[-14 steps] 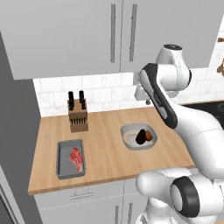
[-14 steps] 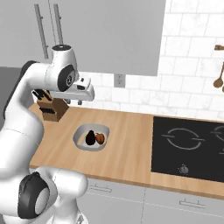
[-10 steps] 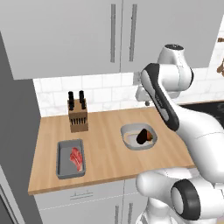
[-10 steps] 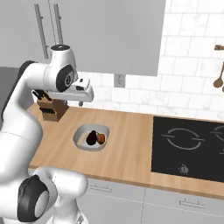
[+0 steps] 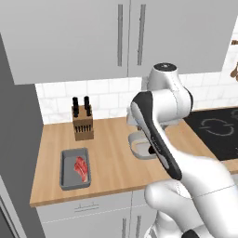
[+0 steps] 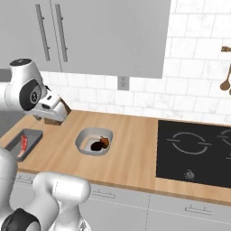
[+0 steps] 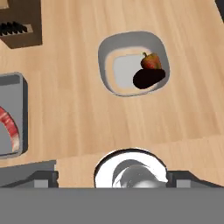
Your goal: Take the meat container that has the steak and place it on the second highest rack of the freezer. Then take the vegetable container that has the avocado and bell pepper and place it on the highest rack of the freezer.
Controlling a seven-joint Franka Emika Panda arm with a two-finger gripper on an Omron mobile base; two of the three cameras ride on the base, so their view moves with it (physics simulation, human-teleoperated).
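The meat container (image 5: 73,177), a dark grey tray, lies on the counter's left part with the red steak (image 5: 81,167) in it. It also sits at the left edge in the right base view (image 6: 30,134) and in the hand view (image 7: 13,94), steak (image 7: 11,130) partly cut off. The vegetable container (image 6: 85,136) holds the dark avocado (image 6: 96,146) and the bell pepper (image 6: 105,142); from the hand camera the bowl (image 7: 107,52) lies ahead. My gripper (image 6: 46,117) hangs open and empty above the counter between bowl and tray. The freezer (image 5: 14,139) is the grey wall at left.
A wooden knife block (image 5: 82,120) stands at the back behind the tray. A black cooktop (image 6: 198,151) takes the counter's right side. White wall cupboards (image 5: 93,37) hang overhead. Bare wood lies between tray and bowl.
My arm has swung left and lower; the hand moved from above the bowl's far side toward the knife block and tray. The containers have not moved.
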